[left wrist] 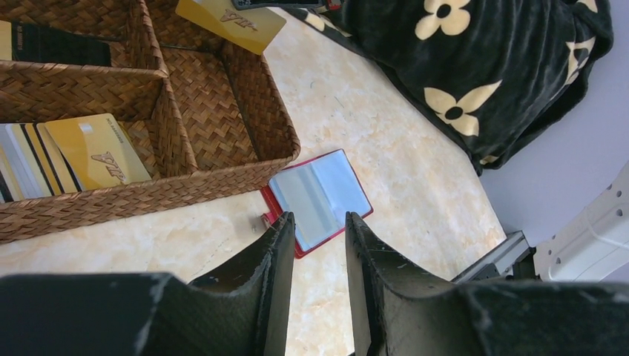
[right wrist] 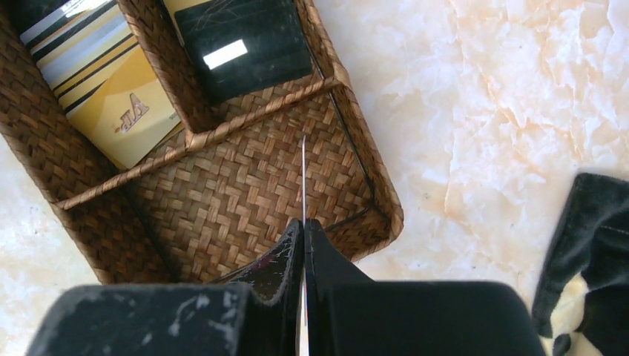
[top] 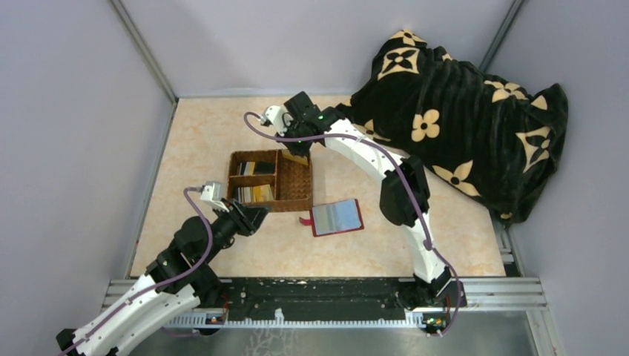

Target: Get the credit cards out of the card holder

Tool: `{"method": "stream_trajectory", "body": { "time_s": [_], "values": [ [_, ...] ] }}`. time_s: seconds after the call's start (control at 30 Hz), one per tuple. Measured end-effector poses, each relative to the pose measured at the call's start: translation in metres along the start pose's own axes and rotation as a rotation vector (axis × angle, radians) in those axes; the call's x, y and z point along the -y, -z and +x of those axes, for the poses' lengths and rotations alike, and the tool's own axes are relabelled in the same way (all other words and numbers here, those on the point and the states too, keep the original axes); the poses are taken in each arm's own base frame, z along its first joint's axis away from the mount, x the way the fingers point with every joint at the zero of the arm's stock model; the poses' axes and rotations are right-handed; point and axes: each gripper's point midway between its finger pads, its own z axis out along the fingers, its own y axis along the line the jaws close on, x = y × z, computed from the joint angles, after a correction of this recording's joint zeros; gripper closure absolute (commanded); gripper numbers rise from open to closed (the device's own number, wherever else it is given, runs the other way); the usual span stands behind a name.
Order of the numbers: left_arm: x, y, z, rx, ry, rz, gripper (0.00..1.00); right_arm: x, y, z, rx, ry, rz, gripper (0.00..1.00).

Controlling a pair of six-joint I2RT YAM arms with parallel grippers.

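Note:
The red card holder (top: 337, 216) lies open on the table, clear bluish pockets up, right of the wicker basket (top: 295, 202). It also shows in the left wrist view (left wrist: 319, 194). My left gripper (left wrist: 317, 216) is open and empty, well above the table near the basket's front edge. My right gripper (right wrist: 303, 222) is shut on an orange-yellow credit card, seen edge-on (right wrist: 303, 170), over the basket's large right compartment (top: 297, 152). That card shows flat in the left wrist view (left wrist: 230, 22). Other credit cards lie in the basket: yellow and striped (right wrist: 111, 89), dark (right wrist: 245, 44).
A black blanket with tan flowers (top: 460, 111) is heaped at the back right. The basket's weave wall (right wrist: 371, 215) stands just under my right fingers. Grey walls close in the table on the left, back and right.

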Motion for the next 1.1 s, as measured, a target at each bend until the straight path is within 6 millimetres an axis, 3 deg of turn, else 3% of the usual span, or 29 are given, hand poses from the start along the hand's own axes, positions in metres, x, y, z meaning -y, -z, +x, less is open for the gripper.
{"method": "stream_trajectory", "body": {
  "time_s": [0.13, 0.37, 0.5, 1.1],
  "values": [
    [-0.002, 0.000, 0.001, -0.002, -0.005, -0.010, 0.64, 0.003, -0.012, 0.000, -0.008, 0.029, -0.005, 1.00],
    [-0.010, 0.003, 0.002, -0.002, -0.014, -0.042, 0.65, 0.000, -0.049, 0.031, -0.087, 0.069, -0.050, 1.00],
    [-0.013, 0.005, 0.001, 0.005, -0.016, -0.054, 0.65, 0.000, -0.059, 0.040, -0.098, 0.107, -0.057, 1.00],
    [-0.020, 0.002, 0.006, -0.015, -0.028, -0.089, 0.66, 0.004, -0.074, 0.026, -0.011, 0.180, -0.056, 1.00]
  ]
}}
